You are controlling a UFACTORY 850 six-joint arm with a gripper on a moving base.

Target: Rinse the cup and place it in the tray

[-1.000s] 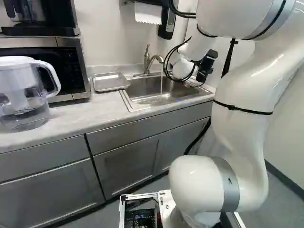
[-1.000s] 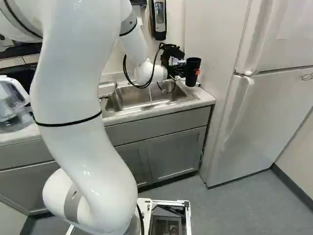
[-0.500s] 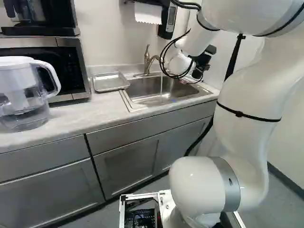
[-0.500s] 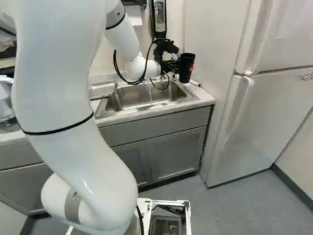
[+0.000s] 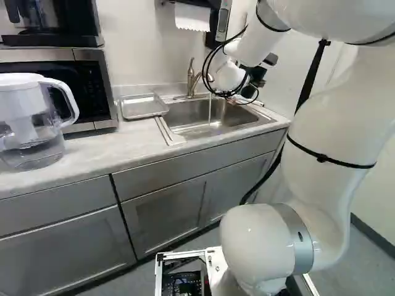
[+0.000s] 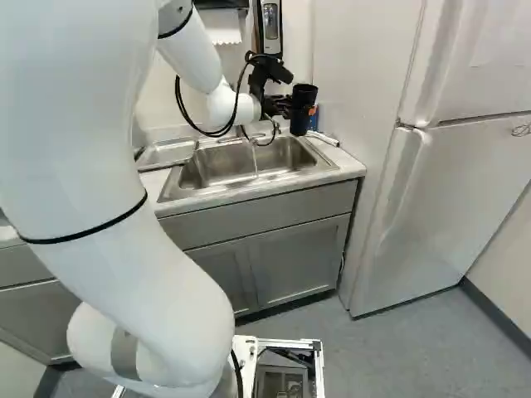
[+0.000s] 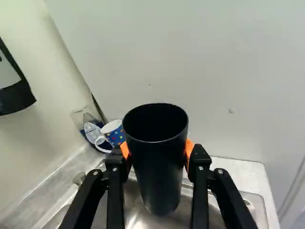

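Cup (image 7: 158, 171) has moved with the arm (image 6: 108, 157), between both fingers (image 7: 199, 160).

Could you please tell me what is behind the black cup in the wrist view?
Beyond the black cup, a pale panel and, lower down, the sink show around it; a spotted mug appears beside its rim. Whatever lies directly behind the cup is covered.

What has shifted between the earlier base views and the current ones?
The arm has swung leftward in the right base view, carrying the black cup in its gripper toward the faucet side of the sink. Nothing was newly gripped or let go. The base, tray and pitcher stayed put; water still runs.
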